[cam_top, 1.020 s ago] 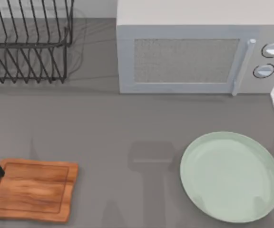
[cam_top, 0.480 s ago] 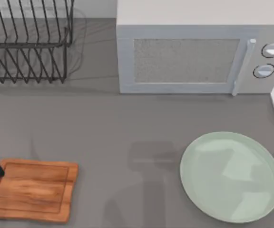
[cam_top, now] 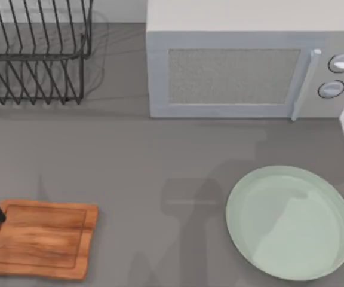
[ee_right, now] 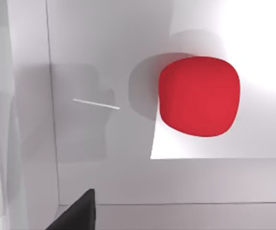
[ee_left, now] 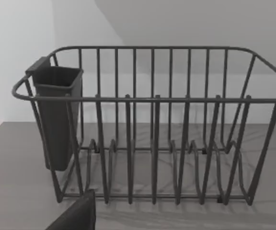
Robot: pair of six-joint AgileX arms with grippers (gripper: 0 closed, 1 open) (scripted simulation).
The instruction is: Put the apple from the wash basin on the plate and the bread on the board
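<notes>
Fingers' spread I cannot tell; right arm should descend centred over the apple point(ee_right: 199, 97) in the basin point(ee_right: 104, 177), then close.

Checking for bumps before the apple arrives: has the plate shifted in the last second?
No. In the top view the plate sits at the same spot below the microwave; just shadows and reflections on it differ.

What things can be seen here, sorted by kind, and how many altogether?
Fruit: 1, the apple lying in a white basin.
Tableware: 1, the plate.
Boards: 1, the board.
Racks: 1, the dish rack, with a dark cup clipped on.
Appliances: 1, the microwave.
Total: 5.
</notes>
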